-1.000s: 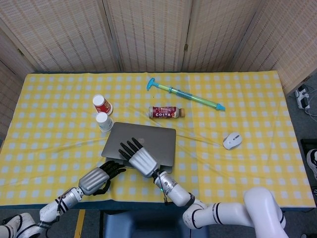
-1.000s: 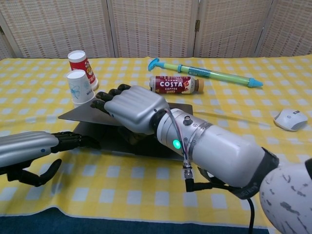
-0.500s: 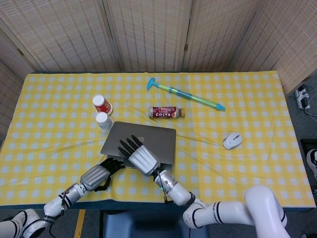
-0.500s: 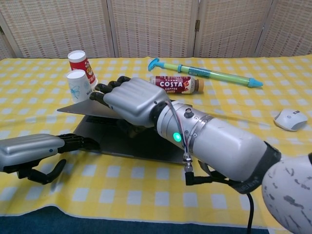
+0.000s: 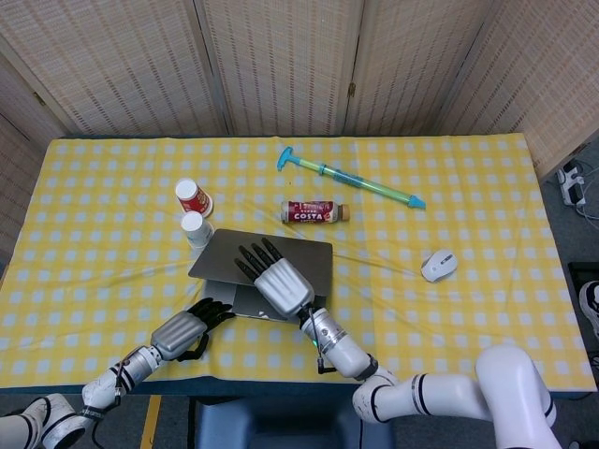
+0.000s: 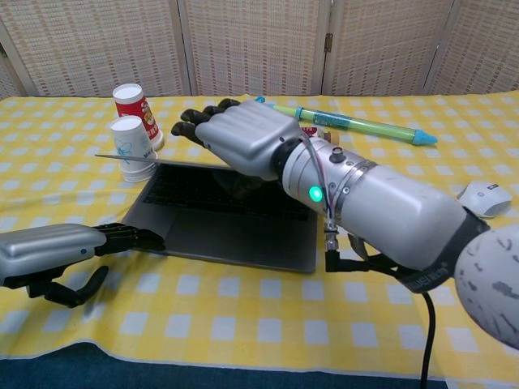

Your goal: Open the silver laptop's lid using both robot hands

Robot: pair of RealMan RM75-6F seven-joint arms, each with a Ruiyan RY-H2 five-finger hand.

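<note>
Laptop (image 6: 235, 223) sits near the front edge of the yellow-checked surface (image 5: 468, 309), lid (image 5: 304, 254) partly raised so the dark keyboard (image 6: 207, 192) shows in the chest view. Right robot hand (image 6: 243, 138) under the lid's front edge, fingers straight and spread, lifting it without a closed grip. Left robot hand (image 6: 61, 247) low at the base's front left corner, dark fingers (image 6: 126, 237) stretched flat and touching the edge, holding nothing. Two paper cups, red (image 5: 194, 197) and white (image 5: 196, 228), just beyond the laptop's left rear corner. Costa coffee bottle (image 5: 314, 211) on its side behind the lid; green water squirter (image 5: 351, 178) farther back. White mouse (image 5: 438, 266) well apart to the right.
</note>
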